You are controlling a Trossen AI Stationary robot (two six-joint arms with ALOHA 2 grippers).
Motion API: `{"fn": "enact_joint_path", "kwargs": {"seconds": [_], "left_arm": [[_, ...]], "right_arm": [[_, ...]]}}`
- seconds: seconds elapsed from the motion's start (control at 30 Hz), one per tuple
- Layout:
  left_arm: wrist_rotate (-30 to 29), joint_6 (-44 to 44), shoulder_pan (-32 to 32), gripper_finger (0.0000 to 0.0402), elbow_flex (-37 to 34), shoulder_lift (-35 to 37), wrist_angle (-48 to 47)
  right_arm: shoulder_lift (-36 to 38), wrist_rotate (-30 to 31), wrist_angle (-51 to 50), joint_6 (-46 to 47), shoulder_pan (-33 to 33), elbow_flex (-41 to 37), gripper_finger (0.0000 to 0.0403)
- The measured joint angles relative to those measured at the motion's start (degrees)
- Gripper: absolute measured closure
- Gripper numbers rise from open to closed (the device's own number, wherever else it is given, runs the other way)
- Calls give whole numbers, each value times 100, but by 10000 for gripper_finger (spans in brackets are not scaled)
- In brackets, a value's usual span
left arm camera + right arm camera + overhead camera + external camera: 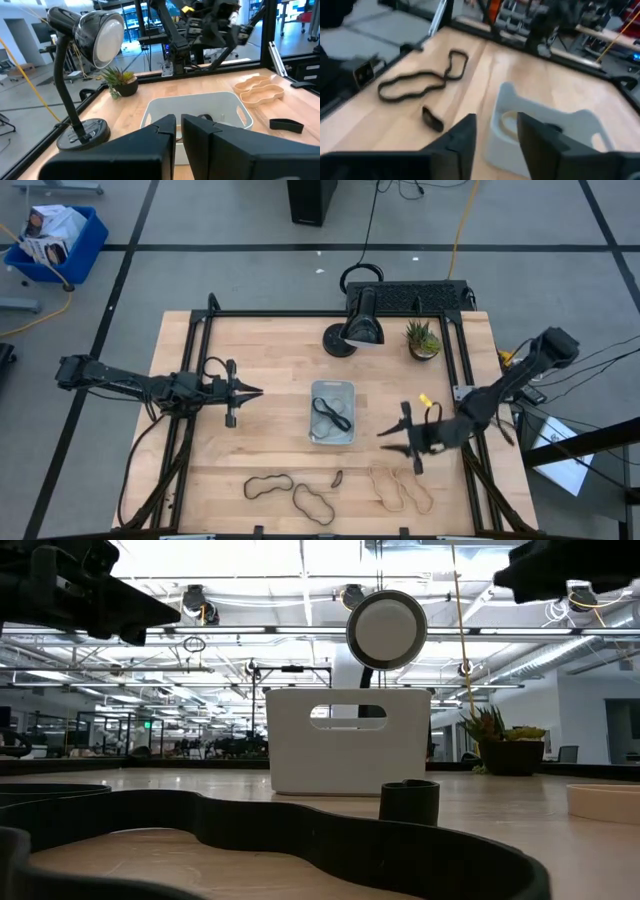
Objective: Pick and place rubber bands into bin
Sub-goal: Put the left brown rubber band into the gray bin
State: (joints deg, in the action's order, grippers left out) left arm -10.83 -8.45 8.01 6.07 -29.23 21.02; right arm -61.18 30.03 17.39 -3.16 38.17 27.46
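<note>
The clear bin stands mid-table with a dark rubber band lying in it. Two dark bands, a tiny dark piece and two pale tan bands lie flat near the table's near edge. My left gripper hovers left of the bin, shut and empty, pointing at it; the bin also shows in the left wrist view. My right gripper hovers right of the bin above the tan bands, open and empty.
A black desk lamp and a small potted plant stand behind the bin at the table's far side. A black frame rail runs along the right side. A blue crate sits on the floor far left.
</note>
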Motion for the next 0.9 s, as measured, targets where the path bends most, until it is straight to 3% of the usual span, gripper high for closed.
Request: {"fn": "enact_joint_path", "kwargs": {"seconds": [0.2, 0.33, 0.53, 0.9], "left_arm": [[-1, 10, 1, 364, 0, 0, -1], [-7, 140, 1, 364, 0, 0, 0], [-11, 149, 0, 364, 0, 0, 0], [-11, 149, 2, 364, 0, 0, -37]], "right_arm": [[-954, 17, 13, 392, 491, 381, 188], [-1579, 22, 62, 738, 691, 426, 159], [-2341, 176, 126, 1166, 730, 431, 157], [-3022, -7, 248, 1472, 720, 431, 165]]}}
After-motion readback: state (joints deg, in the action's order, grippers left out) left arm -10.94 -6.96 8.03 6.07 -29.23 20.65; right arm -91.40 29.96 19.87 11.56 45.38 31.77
